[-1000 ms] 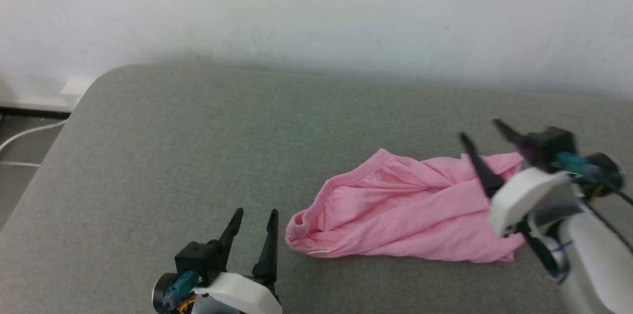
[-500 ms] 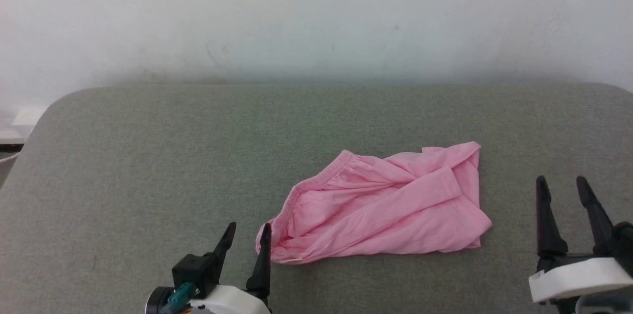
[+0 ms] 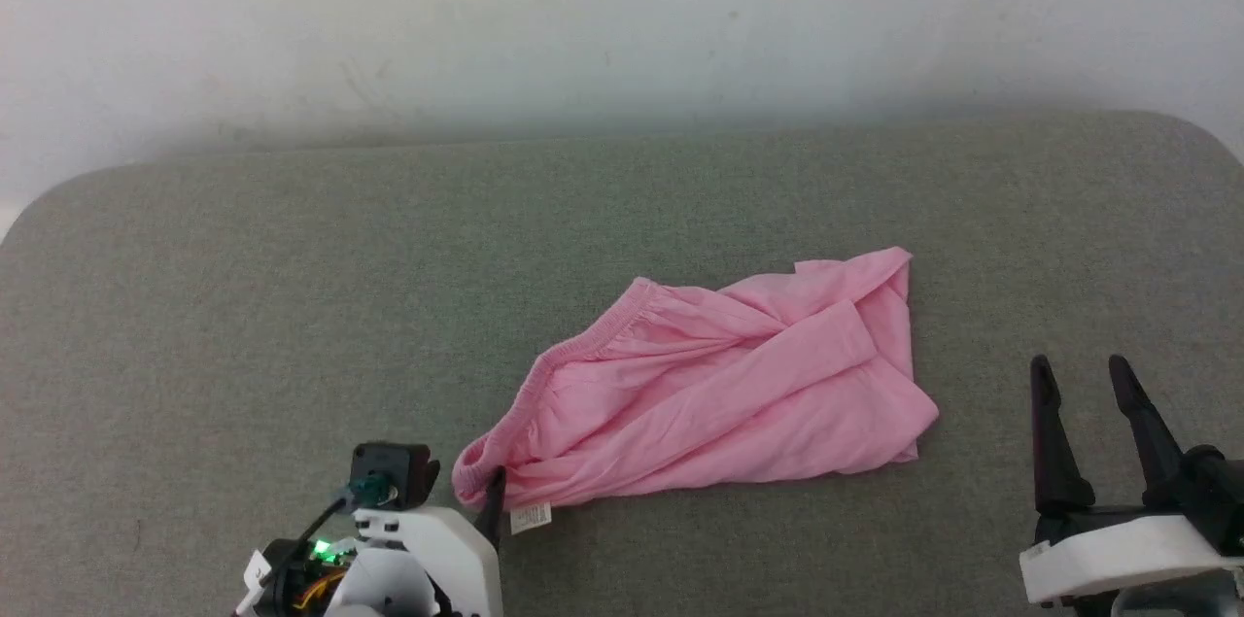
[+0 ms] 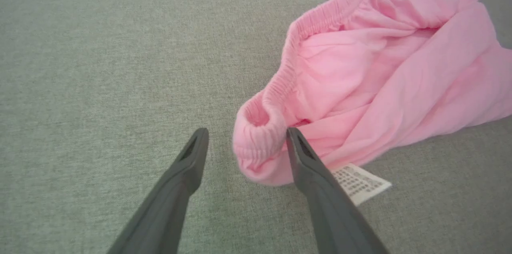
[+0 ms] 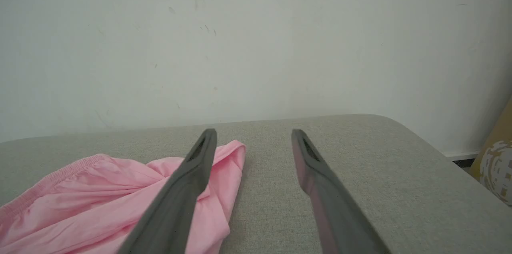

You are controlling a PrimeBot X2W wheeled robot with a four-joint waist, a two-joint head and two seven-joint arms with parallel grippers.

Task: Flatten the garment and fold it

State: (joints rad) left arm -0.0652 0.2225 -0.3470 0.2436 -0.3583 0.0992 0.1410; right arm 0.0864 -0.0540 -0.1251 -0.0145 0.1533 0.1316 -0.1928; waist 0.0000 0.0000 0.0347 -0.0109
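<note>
Head camera had shifted since half a second earlier. Left pincer (image 4: 247,134), spread, had reached the pink shorts (image 3: 719,384); waistband corner lay between its fingers, unpinched. White label (image 3: 531,518) newly exposed, print unreadable. Shorts lay crumpled on grey worktop (image 3: 243,306). Right pincer (image 3: 1079,366) spread, apart from them. Yellowish object (image 5: 496,166) cut off, unidentifiable.

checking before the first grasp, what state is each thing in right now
garment: crumpled, not flattened, not folded, lying on the grey surface
label: poking out beside the waistband end
left tool: open, waistband end between its fingers, not gripped
right tool: open, empty, apart from the garment
</note>
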